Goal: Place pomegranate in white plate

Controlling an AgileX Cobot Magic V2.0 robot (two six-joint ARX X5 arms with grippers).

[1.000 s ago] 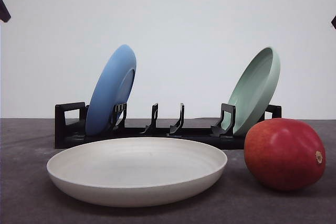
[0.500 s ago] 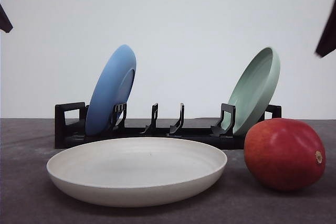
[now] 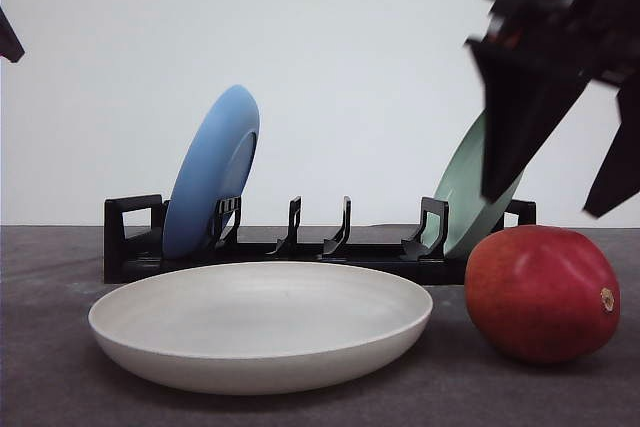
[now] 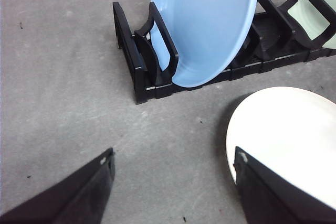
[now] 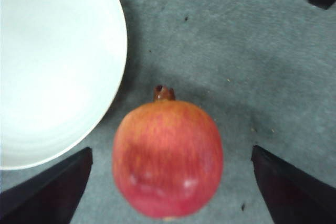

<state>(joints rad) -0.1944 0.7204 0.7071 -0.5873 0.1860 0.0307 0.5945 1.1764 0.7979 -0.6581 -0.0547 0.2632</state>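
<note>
Above the fruit, right pincer (image 3: pixel 555 197): it hung over the pomegranate (image 3: pixel 542 293) with its two dark fingers spread wide, nothing between them, and no contact yet.
Reason for that pose: in the right wrist view the right pincer (image 5: pixel 170 192) framed the pomegranate (image 5: pixel 168 158) squarely between its fingers (image 5: pixel 47 192), which reads as an approach lined up for a straight descent and a grasp across the fruit's sides.
Pomegranate: it rested on the grey tabletop (image 3: pixel 50 387), just beside the white plate (image 3: pixel 260 325) on the robot's right, apart from the rim, its tan nub turned toward the outer side in the front view.
White plate: it lay flat and held nothing, its wide shallow bowl open from above, so the fruit could probably be set down anywhere inside without fine aiming.
Edges: the raised rim (image 5: pixel 122 66) of the plate stood between fruit and bowl, so the carry would likely need a lift over it rather than a slide.
Room behind: the black rack (image 3: pixel 300 247) stood just behind the plate and fruit, with the blue plate (image 3: pixel 212 172) and the pale green plate (image 3: pixel 470 197) leaning in it; the green one sat close behind the spread fingers, the nearest thing to brush.
Left pincer (image 4: pixel 173 182): it hovered spread and unladen over bare tabletop near the blue plate (image 4: pixel 207 24) and the rack's end, well clear of the right arm's path.
</note>
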